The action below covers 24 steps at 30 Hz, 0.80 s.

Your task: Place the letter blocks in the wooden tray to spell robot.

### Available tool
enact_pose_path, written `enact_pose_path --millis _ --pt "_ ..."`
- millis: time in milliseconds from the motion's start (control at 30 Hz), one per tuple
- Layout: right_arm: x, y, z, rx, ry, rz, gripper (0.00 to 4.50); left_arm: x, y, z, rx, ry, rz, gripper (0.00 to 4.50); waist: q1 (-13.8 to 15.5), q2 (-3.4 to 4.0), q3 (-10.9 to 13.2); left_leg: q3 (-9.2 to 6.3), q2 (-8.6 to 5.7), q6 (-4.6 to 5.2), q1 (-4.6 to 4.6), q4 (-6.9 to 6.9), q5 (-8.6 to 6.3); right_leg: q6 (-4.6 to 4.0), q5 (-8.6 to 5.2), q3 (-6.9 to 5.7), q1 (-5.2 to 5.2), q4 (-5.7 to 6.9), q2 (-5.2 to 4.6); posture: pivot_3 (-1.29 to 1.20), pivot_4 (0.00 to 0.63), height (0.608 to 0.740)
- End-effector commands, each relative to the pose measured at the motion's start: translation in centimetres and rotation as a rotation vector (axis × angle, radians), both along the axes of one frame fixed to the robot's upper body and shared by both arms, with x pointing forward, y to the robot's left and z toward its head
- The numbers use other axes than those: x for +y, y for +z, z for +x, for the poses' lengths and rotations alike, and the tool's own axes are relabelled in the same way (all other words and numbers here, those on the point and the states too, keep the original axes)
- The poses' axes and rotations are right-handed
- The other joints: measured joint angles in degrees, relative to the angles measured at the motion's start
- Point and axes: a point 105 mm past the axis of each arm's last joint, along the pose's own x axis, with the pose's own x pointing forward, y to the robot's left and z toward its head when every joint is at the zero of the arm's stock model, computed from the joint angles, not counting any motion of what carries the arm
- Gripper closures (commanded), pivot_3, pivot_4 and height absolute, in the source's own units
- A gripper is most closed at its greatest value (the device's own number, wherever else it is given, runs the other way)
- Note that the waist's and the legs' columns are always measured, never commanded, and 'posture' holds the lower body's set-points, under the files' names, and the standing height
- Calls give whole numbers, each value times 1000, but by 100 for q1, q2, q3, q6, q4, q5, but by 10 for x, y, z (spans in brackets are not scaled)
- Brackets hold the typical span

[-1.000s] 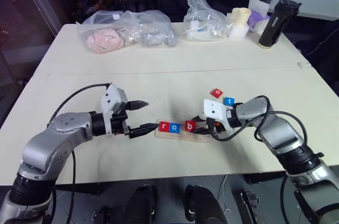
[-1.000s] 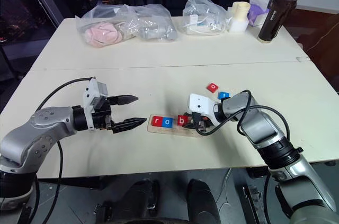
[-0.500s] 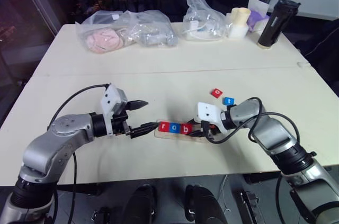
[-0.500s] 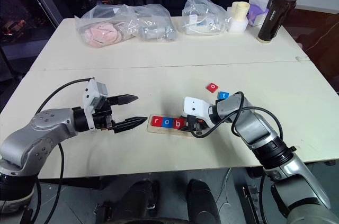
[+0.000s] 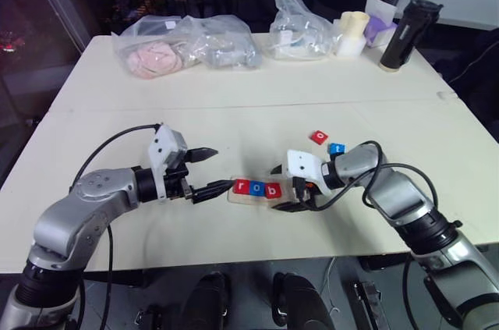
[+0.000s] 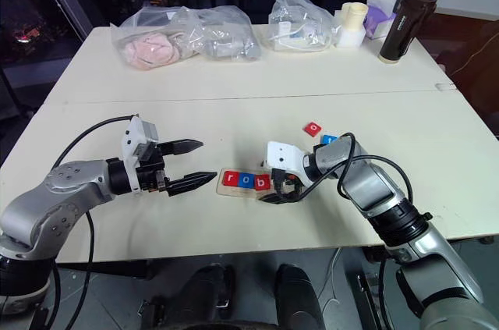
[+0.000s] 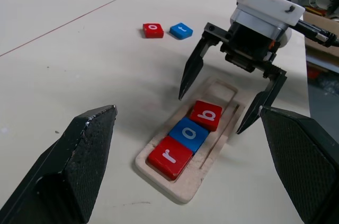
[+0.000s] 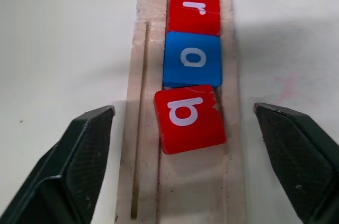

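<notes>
Head views. The right gripper (image 5: 290, 188) stands at the tray (image 5: 251, 198) with its jaws now spread wide; a second ago they were closed at the red b block (image 5: 272, 189). The b now lies free in the tray, third after the red r (image 5: 240, 186) and the blue o (image 5: 256, 187), so "rob" is spelled. The left gripper (image 5: 209, 173), jaws apart and empty, hovers just beside the tray's r end, unmoved over the last second. The red o (image 5: 318, 137) and the blue t (image 5: 336, 148) lie side by side on the table (image 5: 257, 104), beyond the tray and apart from it.

Left wrist view. The right gripper's two fingers straddle the tray's far half, one on each side, touching no block. The b sits slightly askew against the blue o. The two loose blocks show beyond.

Right wrist view. The b is tilted a little out of line with r and o; the tray's remaining length is bare.

Reading. The release marks the third letter as placed. Two placements appear to remain: the red o, then the t. The crooked b may need a nudge to leave room for them.
</notes>
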Motion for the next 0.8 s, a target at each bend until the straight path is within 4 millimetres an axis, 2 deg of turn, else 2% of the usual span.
enact_pose_path --millis 33,400,800 --pt "-2 28 8 -88 -33 58 51 -2 10 -2 -47 -11 -13 0 2 0 0 0 0 0 0 0 0 0 0 0 0 0 0 0 150 740" --pt "0 9 6 -59 -48 46 51 -3 11 -2 -48 -17 -10 0 0 0 0 0 0 0 0 0 0 0 0 0 0 0 0 0 150 740" --pt "1 -1 11 -79 -59 36 51 -3 12 -4 -50 -16 -6 0 -1 0 0 0 0 0 0 0 0 0 0 0 0 0 2 0 150 740"
